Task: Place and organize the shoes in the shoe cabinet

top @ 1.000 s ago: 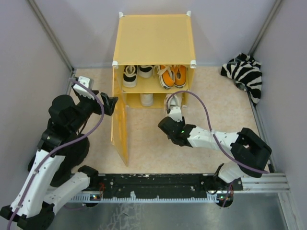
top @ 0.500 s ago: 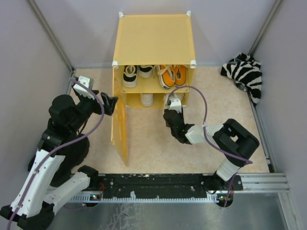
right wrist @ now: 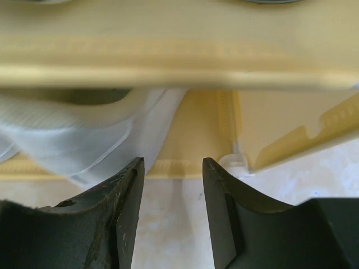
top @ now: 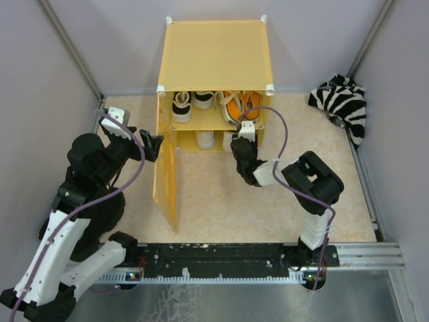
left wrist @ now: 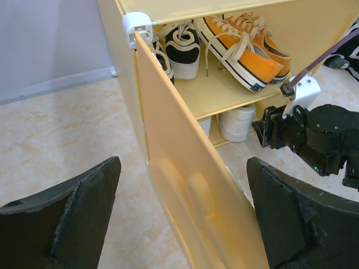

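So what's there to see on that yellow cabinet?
The cabinet is a yellow-orange cube of smooth plastic panels with white corner pieces, upright by the back wall. Its door stands open on the left, a raised shape moulded in it. One shelf divides it: black shoes and orange shoes above, off-white shoes below. The right gripper sits open at the lower opening.

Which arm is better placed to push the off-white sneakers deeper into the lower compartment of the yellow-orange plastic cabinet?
Right. Its fingers are at the lower opening of the yellow-orange plastic cabinet, beside an off-white sneaker. The left fingers hover outside the open door, farther away.
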Tool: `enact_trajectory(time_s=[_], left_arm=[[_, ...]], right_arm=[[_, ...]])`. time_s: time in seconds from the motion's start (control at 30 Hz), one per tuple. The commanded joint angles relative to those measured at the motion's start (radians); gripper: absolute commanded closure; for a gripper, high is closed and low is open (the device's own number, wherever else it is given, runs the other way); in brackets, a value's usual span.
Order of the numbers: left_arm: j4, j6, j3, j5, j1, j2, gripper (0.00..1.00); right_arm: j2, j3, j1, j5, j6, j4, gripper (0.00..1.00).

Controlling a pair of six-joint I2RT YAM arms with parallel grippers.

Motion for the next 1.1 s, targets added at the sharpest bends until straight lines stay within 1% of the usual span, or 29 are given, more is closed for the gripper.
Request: enact_trajectory(time_s=[0.0, 0.13, 0.23, 0.37, 0.5, 0.73, 0.83, 0.87, 1.0, 1.07], left_arm=[[-0.074, 0.022, -0.008, -0.022, -0.001, 0.007, 0.01], [-0.074, 0.015, -0.001, -0.019, -0.001, 0.015, 0.01], [-0.077, 0.002, 0.012, -0.013, -0.001, 0.016, 0.02], [-0.062, -0.019, 0.033, -0.017, 0.0, -0.012, 0.01], [-0.043, -0.049, 0.069, -0.034, -0.001, -0.034, 0.01], [-0.041, -0.111, 0.077, -0.157, 0.0, -0.087, 0.02], [-0.042, -0.142, 0.077, -0.186, -0.001, -0.108, 0.02], [-0.057, -0.151, 0.081, -0.212, -0.001, -0.109, 0.02], [-0.193, -0.202, 0.107, -0.345, -0.001, -0.063, 0.03], [-0.24, -0.23, 0.087, -0.363, -0.001, -0.047, 0.03]], right_arm=[[0.031, 0.049, -0.058, 0.038, -0.017, 0.156, 0.54], [0.046, 0.059, -0.065, 0.014, -0.015, 0.144, 0.54], [0.007, 0.034, -0.06, -0.014, 0.008, 0.111, 0.55], [-0.115, -0.043, -0.03, -0.04, 0.012, 0.086, 0.55], [-0.243, -0.107, 0.021, -0.076, 0.027, 0.019, 0.55], [-0.41, -0.216, 0.061, -0.132, 0.059, -0.107, 0.55], [-0.5, -0.258, 0.063, -0.139, 0.079, -0.19, 0.55], [-0.535, -0.268, 0.062, -0.139, 0.085, -0.24, 0.55], [-0.72, -0.27, 0.062, -0.123, 0.109, -0.443, 0.55], [-0.826, -0.244, 0.063, -0.122, 0.105, -0.556, 0.54]])
